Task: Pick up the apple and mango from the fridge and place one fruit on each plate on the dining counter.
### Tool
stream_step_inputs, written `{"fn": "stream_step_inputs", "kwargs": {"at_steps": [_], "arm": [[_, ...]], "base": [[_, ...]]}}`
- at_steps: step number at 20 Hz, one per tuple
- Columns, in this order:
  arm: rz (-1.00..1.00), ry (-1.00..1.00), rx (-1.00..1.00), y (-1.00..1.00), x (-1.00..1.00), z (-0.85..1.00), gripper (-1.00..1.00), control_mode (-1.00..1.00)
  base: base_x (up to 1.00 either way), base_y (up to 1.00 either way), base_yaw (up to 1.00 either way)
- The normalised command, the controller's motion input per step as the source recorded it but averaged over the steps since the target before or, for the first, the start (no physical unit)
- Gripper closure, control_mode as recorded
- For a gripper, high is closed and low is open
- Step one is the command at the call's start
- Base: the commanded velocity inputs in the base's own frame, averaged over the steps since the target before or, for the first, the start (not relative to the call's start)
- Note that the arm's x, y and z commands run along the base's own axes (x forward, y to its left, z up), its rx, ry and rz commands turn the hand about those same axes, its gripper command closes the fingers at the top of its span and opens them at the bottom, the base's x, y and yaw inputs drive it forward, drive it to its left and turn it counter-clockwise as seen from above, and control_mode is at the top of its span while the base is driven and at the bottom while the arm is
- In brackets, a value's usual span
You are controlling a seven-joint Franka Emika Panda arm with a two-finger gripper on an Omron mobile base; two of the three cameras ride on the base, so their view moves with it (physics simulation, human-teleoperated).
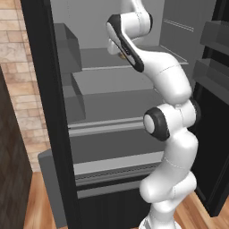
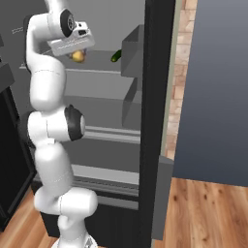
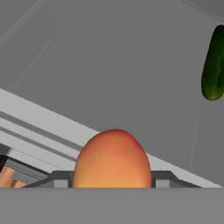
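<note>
Gripper (image 2: 77, 52) clasps the mango (image 3: 113, 158) over a fridge (image 1: 44, 112) shelf (cucumber (image 3: 214, 63) nearby)

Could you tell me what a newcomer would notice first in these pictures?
First the white arm reaching into the open fridge, its pincer at a shelf. In the hand view an orange-red mango sits right between the pincer's tips, apparently gripped. A dark green cucumber lies farther back on the same shelf.

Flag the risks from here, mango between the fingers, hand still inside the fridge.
1. The mango is rounded and sits at the gripper; it might slip as it comes out.
2. The cucumber lies on the same shelf, apart from the mango; a sideways swing could knock it.
3. The door bins stand close beside the exit path.
</note>
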Motion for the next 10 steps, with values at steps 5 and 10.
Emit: {"fn": "stream_step_inputs", "kwargs": {"at_steps": [5,10], "arm": [[0.11,-0.29,-0.24,0.01,-0.68,-0.86,1.00,-1.00],[0.18,-0.33,-0.15,0.00,-0.96,-0.30,1.00,-1.00]], "base": [[0.00,0.00,0.00],[0.00,0.00,0.00]]}}
